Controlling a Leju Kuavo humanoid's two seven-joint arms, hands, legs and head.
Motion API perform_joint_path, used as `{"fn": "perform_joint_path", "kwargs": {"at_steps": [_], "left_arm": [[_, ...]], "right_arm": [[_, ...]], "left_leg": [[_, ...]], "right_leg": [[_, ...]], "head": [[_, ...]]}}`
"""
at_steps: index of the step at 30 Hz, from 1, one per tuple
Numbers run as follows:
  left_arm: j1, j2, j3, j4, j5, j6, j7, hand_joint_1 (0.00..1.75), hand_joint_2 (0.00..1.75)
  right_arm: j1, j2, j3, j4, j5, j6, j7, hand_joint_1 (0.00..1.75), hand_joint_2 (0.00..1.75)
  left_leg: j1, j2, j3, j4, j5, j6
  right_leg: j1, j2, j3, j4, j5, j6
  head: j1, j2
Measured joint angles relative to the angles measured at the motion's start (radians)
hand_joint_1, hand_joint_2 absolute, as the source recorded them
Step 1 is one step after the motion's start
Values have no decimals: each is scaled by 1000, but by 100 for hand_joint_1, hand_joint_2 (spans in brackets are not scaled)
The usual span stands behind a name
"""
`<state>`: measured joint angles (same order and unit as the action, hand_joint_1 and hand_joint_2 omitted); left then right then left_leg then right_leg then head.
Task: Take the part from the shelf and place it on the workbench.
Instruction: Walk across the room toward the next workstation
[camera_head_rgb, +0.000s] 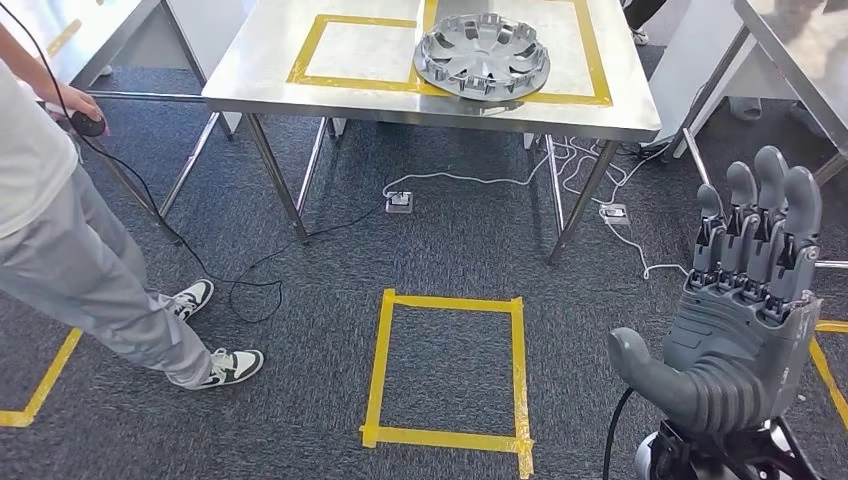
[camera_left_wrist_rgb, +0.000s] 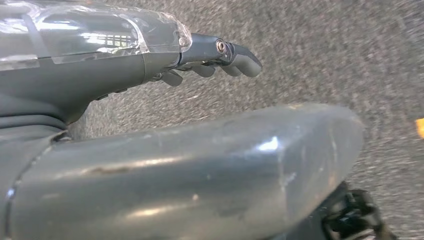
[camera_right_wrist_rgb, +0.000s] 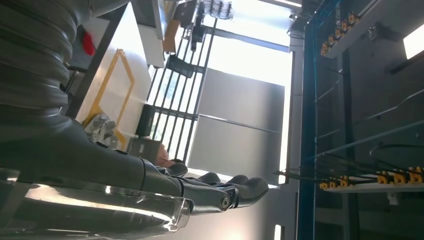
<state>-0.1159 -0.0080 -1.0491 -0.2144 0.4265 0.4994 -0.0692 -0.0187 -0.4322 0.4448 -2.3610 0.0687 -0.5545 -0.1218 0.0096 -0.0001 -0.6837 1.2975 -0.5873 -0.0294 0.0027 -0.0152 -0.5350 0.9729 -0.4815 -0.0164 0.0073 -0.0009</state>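
The part (camera_head_rgb: 482, 55), a round silver wheel cover, is seen lying flat on the workbench (camera_head_rgb: 270, 70). It sits across a line of yellow tape (camera_head_rgb: 352, 84), near the front edge. So the job looks done or nearly done.

The right hand (camera_head_rgb: 745, 320) is held up, well apart from the workbench. Its fingers (camera_head_rgb: 760, 215) are straight and side by side, with the thumb stuck out, and nothing is held. The left hand (camera_left_wrist_rgb: 215, 55) is pointed down at the grey floor (camera_head_rgb: 450, 230). Its fingers are bent in a little and nothing is seen in them.

A few things could go wrong from here. The part could be knocked if the workbench is bumped, and it might slide off the front edge, since it lies so close to it. The raised right hand could hit the workbench corner if a step forward is taken with the arm still up. White cables (camera_head_rgb: 480, 180) lie on the floor under the workbench, and a foot could be caught in them. A person (camera_head_rgb: 60, 230) stands close on the left side, with a black cable running from the hand, so a swinging arm could touch them. A slow step back would be the safest.
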Motion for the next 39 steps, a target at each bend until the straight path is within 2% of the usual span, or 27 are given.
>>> {"fn": "perform_joint_path", "kwargs": {"at_steps": [1, 2, 3, 5, 7, 9, 10, 12, 13, 14, 15, 16, 18, 20, 22, 24, 25, 27, 29, 30, 32, 34, 35, 36, 37, 38, 39], "left_arm": [[0, 0, 0, 0, 0, 0, 1, 0, 0], [-1, 0, 0, 0, -1, 0, 2, 0, 0], [-2, 0, 0, 0, -2, 0, 2, 0, 0], [-5, 0, 0, 0, -5, 2, 5, 0, 0], [-5, -1, -1, 0, -8, 6, 11, 0, 0], [-5, -2, -2, 0, -13, 11, 17, 0, 0], [-6, -2, -4, 0, -16, 12, 18, 0, 0], [-6, -4, -6, 0, -20, 13, 23, 0, 0], [-5, -5, -7, 0, -20, 14, 26, 0, 0], [-4, -5, -8, 0, -20, 14, 28, 0, 0], [-4, -5, -9, 0, -20, 15, 29, 0, 0], [-4, -5, -11, 0, -20, 15, 31, 0, 0], [-5, -7, -15, 0, -20, 14, 34, 0, 0], [-9, -10, -18, 0, -22, 13, 40, 0, 0], [-10, -12, -22, 0, -26, 10, 49, 0, 0], [-9, -12, -25, 0, -29, 9, 55, 0, 0], [-9, -11, -25, 0, -29, 8, 57, 0, 0], [-9, -10, -27, 1, -29, 7, 60, 0, 0], [-7, -9, -29, 1, -30, 6, 62, 0, 0], [-6, -9, -31, 1, -30, 6, 62, 0, 0], [-6, -7, -33, 1, -31, 6, 62, 0, 0], [-8, -6, -37, 1, -34, 6, 62, 0, 0], [-8, -5, -40, 1, -36, 6, 61, 0, 0], [-9, -5, -44, 1, -40, 6, 60, 0, 0], [-9, -5, -49, 1, -45, 6, 59, 0, 0], [-9, -5, -53, 0, -51, 5, 59, 0, 0], [-9, -5, -59, 0, -57, 3, 59, 0, 0]], "right_arm": [[1, 0, 0, 0, -3, 0, 0, 0, 175], [2, 0, 0, 0, -8, 1, 0, 0, 131], [3, 0, 0, 0, -15, 1, 0, 0, 87], [4, 0, 0, 1, -22, 3, -1, 0, 0], [5, -1, 0, 5, -19, 5, 0, 0, 0], [7, -1, 0, 12, -15, 1, 6, 0, 0], [10, -1, 0, 16, -18, -4, 9, 0, 0], [17, 0, -1, 26, -35, -26, 14, 0, 0], [22, 0, -3, 32, -44, -40, 16, 0, 0], [27, 0, -7, 39, -50, -54, 17, 0, 0], [32, 0, -11, 46, -47, -66, 17, 0, 0], [35, 0, -16, 52, -37, -78, 17, 0, 0], [38, 0, -24, 61, -7, -97, 18, 0, 0], [44, -1, -30, 68, 25, -110, 24, 0, 0], [49, -1, -39, 73, 55, -118, 37, 0, 0], [50, 0, -43, 77, 83, -123, 56, 0, 0], [51, 0, -44, 79, 95, -124, 67, 0, 0], [55, 1, -44, 87, 114, -126, 87, 0, 0], [58, 2, -43, 101, 124, -128, 99, 0, 0], [59, 2, -43, 109, 126, -128, 101, 0, 0], [60, 4, -44, 125, 129, -129, 103, 0, 0], [60, 5, -44, 138, 134, -128, 106, 0, 0], [58, 5, -43, 146, 141, -126, 110, 0, 0], [56, 6, -43, 158, 149, -123, 114, 0, 0], [52, 7, -41, 177, 156, -119, 118, 0, 0], [46, 9, -40, 203, 158, -114, 119, 0, 0], [41, 12, -37, 236, 155, -105, 121, 0, 0]], "left_leg": [[0, 0, 36, -31, 30, -1], [1, 0, 81, -87, 45, 0], [0, -1, 129, -152, 44, 2], [-2, -3, 183, -244, 14, 13], [-3, -4, 185, -265, 12, 31], [-1, -2, 172, -268, 28, 49], [1, -2, 163, -269, 37, 55], [0, -1, 141, -268, 55, 60], [-2, -1, 130, -268, 64, 60], [-3, -1, 119, -267, 73, 60], [-5, -3, 109, -267, 81, 59], [-7, -6, 102, -267, 88, 58], [-10, -15, 90, -267, 101, 53], [-8, -25, 78, -266, 114, 43], [-4, -42, 69, -270, 130, 29], [-6, -38, 55, -254, 118, 19], [-7, -27, 39, -222, 94, 16], [-5, -5, -10, -105, 19, 9], [-1, 0, -36, -14, -22, 0], [0, 4, -23, -18, -15, -3], [2, 33, 55, -127, 31, -6], [-4, 84, 123, -239, 56, 4], [-7, 98, 134, -263, 57, 12], [-10, 98, 131, -267, 56, 22], [-9, 85, 126, -267, 61, 30], [-8, 73, 123, -268, 64, 37], [-6, 62, 120, -269, 69, 44]], "right_leg": [[-1, 0, -19, 13, 5, 3], [-1, 0, -37, 27, 8, 7], [-1, 1, -52, 40, 11, 11], [1, 1, -69, 55, 18, 21], [0, 2, -75, 57, 29, 33], [-2, 4, -87, 79, 5, 45], [-4, 5, -100, 117, -28, 51], [-6, 6, -131, 237, -114, 61], [-6, 6, -140, 289, -143, 62], [-7, 6, -135, 312, -154, 61], [-6, 8, -113, 299, -147, 58], [-5, 13, -75, 246, -123, 51], [-2, 45, 15, 101, -75, 30], [2, 69, 57, 20, -60, 13], [5, 58, 56, 6, -55, 7], [2, 32, 58, -14, -37, 3], [0, 18, 57, -24, -28, 1], [-2, -6, 47, -28, -17, -2], [-2, -28, 34, -21, -13, -1], [-2, -38, 27, -16, -12, 0], [-3, -57, 16, -1, -13, 5], [1, -73, 8, 17, -19, 14], [4, -80, 5, 24, -21, 20], [6, -88, 3, 27, -21, 24], [5, -97, 3, 29, -21, 27], [4, -97, 2, 31, -24, 32], [1, -82, -2, 42, -36, 37]], "head": [[-4, 0], [-7, 0], [-9, 0], [-8, 0], [-5, 0], [-3, 0], [0, 0], [9, 0], [13, 0], [17, 0], [21, 0], [26, 0], [29, 0], [30, 0], [33, 0], [31, 0], [27, 0], [16, 0], [8, 0], [3, 0], [-6, 0], [-10, 0], [-9, 0], [-7, 0], [-6, 0], [-7, 0], [-7, 0]]}}
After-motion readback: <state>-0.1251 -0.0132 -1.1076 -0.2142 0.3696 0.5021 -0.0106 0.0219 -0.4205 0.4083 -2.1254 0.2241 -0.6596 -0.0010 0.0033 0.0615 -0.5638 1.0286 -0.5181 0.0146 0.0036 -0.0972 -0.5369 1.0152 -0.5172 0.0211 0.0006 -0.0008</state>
